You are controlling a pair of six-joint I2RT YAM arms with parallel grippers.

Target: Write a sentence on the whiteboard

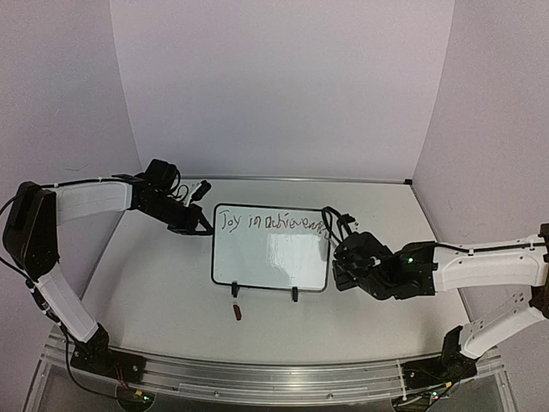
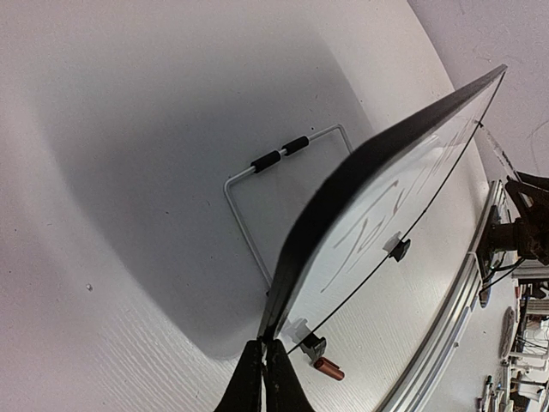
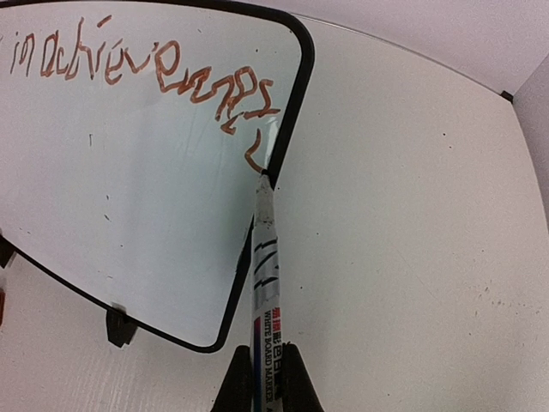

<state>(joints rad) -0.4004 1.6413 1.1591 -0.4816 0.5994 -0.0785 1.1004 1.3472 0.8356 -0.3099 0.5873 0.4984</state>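
The whiteboard [image 1: 270, 253] stands propped on the table, black-framed, with brown handwriting along its top edge. My left gripper [image 1: 202, 228] is shut on the board's upper left corner; in the left wrist view its fingers [image 2: 264, 378] pinch the board's edge [image 2: 343, 197]. My right gripper [image 1: 343, 262] is shut on a whiteboard marker [image 3: 264, 275], whose tip touches the board [image 3: 129, 172] at its right edge, just below the end of the writing [image 3: 223, 94].
A small brown marker cap [image 1: 238, 312] lies on the table in front of the board, also in the left wrist view [image 2: 328, 369]. The board's wire stand [image 2: 257, 172] props it from behind. White walls enclose the table; a metal rail [image 1: 257, 373] runs along the near edge.
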